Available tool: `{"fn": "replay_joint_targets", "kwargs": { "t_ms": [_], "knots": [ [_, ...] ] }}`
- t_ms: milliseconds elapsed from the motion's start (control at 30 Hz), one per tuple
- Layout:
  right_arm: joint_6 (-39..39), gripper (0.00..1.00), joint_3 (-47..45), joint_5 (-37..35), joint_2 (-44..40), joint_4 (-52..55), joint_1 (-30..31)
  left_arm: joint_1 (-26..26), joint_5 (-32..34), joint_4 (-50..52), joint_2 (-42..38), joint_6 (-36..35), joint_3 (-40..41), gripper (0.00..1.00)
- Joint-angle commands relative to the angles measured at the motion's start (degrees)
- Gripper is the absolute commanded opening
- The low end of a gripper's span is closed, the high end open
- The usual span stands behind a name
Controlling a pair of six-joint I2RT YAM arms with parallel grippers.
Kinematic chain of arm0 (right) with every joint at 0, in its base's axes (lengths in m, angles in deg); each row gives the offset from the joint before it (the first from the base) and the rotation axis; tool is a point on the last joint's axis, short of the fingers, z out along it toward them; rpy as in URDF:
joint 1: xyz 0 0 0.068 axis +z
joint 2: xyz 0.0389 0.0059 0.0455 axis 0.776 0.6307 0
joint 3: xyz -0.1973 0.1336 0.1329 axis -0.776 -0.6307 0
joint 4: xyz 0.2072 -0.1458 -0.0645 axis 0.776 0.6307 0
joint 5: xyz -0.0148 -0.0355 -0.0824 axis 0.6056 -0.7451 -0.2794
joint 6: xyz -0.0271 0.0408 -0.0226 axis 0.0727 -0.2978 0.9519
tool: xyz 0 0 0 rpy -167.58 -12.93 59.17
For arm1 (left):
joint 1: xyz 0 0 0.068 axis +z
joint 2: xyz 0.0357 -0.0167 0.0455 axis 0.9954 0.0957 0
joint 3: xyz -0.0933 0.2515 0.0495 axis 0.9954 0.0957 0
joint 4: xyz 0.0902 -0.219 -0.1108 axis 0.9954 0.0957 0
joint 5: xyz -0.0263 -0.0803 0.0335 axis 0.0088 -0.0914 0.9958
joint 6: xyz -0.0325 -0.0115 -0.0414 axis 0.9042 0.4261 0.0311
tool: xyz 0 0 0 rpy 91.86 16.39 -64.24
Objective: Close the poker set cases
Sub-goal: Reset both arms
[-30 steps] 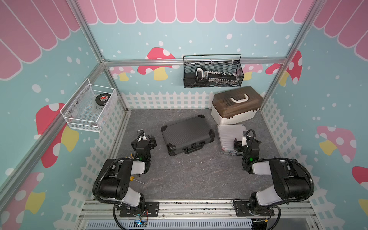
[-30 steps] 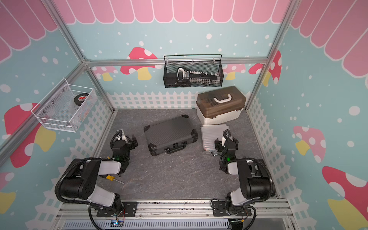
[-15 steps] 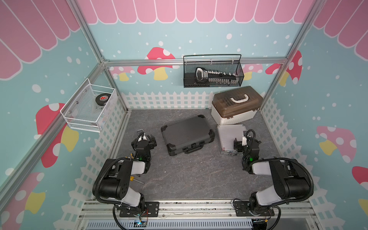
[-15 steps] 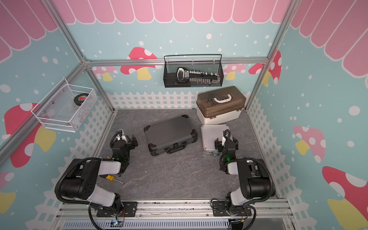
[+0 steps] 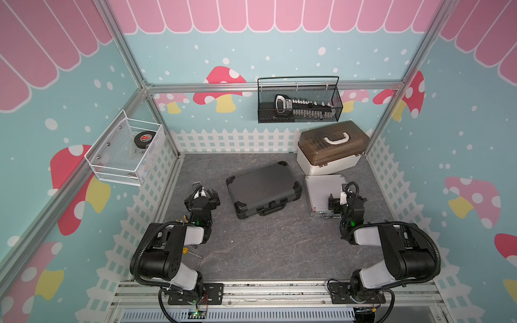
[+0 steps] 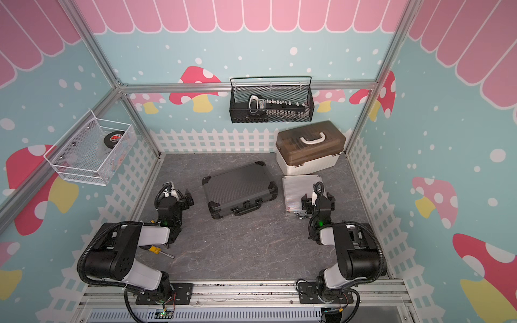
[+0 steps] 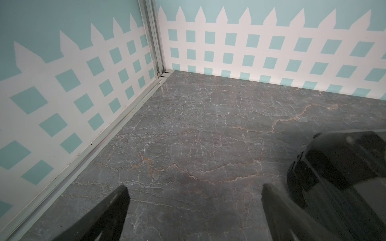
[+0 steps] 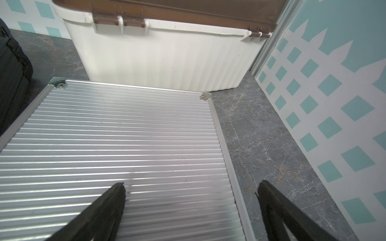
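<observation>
The black case [image 5: 263,190] [image 6: 239,190] lies flat mid-floor with its lid down and its handle toward the arms. To its right lies the smaller silver case [image 5: 320,190] [image 6: 293,190], lid down too. My left gripper [image 5: 202,194] [image 7: 193,187] is open over bare floor, left of the black case [image 7: 338,167]; nothing is between its fingers. My right gripper [image 5: 345,200] [image 8: 191,183] is open over the near right corner of the silver case [image 8: 117,135]. One finger is above the ribbed lid; the other is past the case's edge.
A white storage box with a brown lid [image 5: 331,148] [image 8: 163,54] stands right behind the silver case. A black wire basket [image 5: 299,103] hangs on the back wall, a white mesh basket [image 5: 126,151] on the left wall. A yellow-handled screwdriver [image 6: 156,249] lies by the left arm.
</observation>
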State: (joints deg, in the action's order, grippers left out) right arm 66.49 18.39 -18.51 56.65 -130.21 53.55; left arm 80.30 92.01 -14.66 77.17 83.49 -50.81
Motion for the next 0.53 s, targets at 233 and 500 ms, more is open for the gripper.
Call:
{"fn": "replay_joint_targets", "kwargs": {
  "t_ms": [233, 500],
  "knots": [
    [-0.2, 0.99, 0.2, -0.4, 0.5, -0.8, -0.2, 0.3, -0.3, -2.2, 0.0, -0.5, -0.3, 0.99],
    [0.2, 0.99, 0.2, 0.6, 0.4, -0.7, -0.3, 0.3, -0.4, -2.2, 0.1, -0.5, -0.3, 0.99]
  ]
}}
